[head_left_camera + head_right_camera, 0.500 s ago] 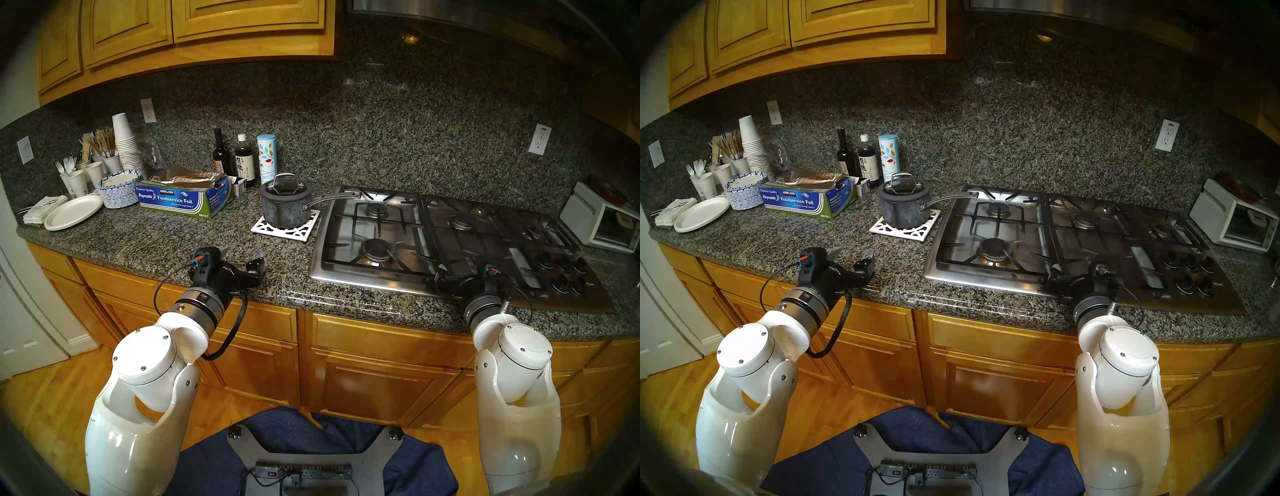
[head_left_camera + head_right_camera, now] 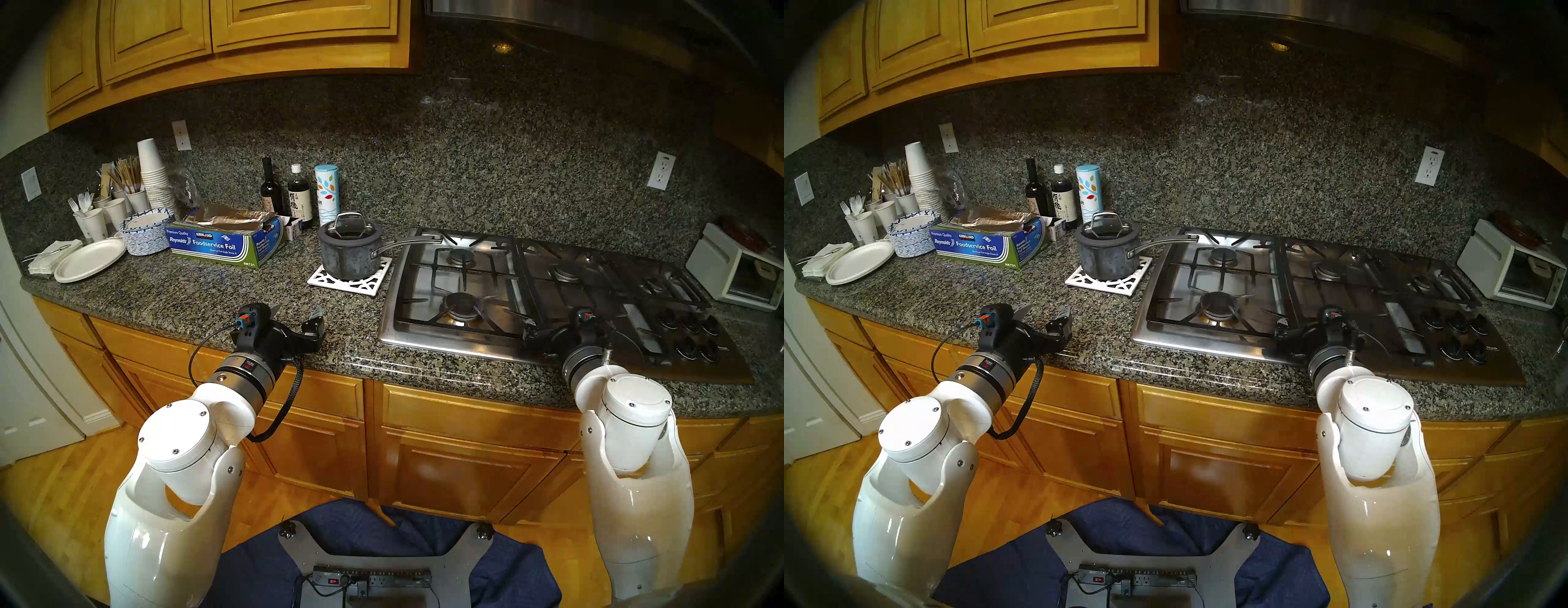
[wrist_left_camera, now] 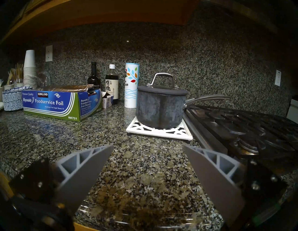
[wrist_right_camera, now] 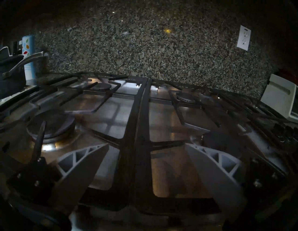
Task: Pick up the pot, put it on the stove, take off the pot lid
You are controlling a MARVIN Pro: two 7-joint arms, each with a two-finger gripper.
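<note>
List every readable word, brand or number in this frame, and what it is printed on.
"KIRKLAND", "Reynolds Foodservice Foil", "Aluminum Foil Single Sheets", "RK721": foil box.
"Salt": tall white canister.
"有機", "正田": dark sauce bottle.
Small carton, the stove badge, other bottle label: too small to read.

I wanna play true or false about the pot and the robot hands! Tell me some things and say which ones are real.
1. The pot sits on a white lattice trivet. True.
2. The pot lid is off and lying on the counter. False: it is on the pot.
3. The pot's handle points toward the stove. True.
4. The left gripper is holding the pot. False: it is open and empty, apart from the pot, above the counter.
5. The right gripper is open over the stove's grates. True.
6. A frying pan sits on the front burner. False: nothing sits on any burner.
</note>
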